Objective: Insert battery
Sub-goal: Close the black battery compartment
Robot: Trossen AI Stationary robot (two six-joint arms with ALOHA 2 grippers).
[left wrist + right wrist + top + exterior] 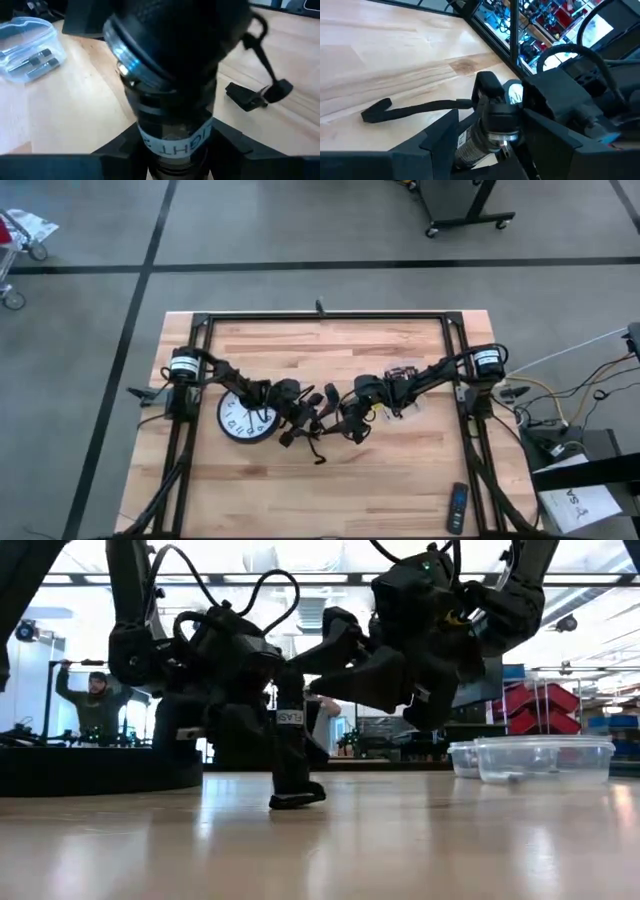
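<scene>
Both grippers grip the flashlight end to end, left gripper clamped on its labelled barrel, right gripper closed around its other end, long axis running between them.

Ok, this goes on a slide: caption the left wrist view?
Left gripper holding a black flashlight, clear battery box behind on the table.

A robotics lab: framed wooden workbench, concrete floor with tape lines, red parts bins.

clock left, container seemingly right
</scene>
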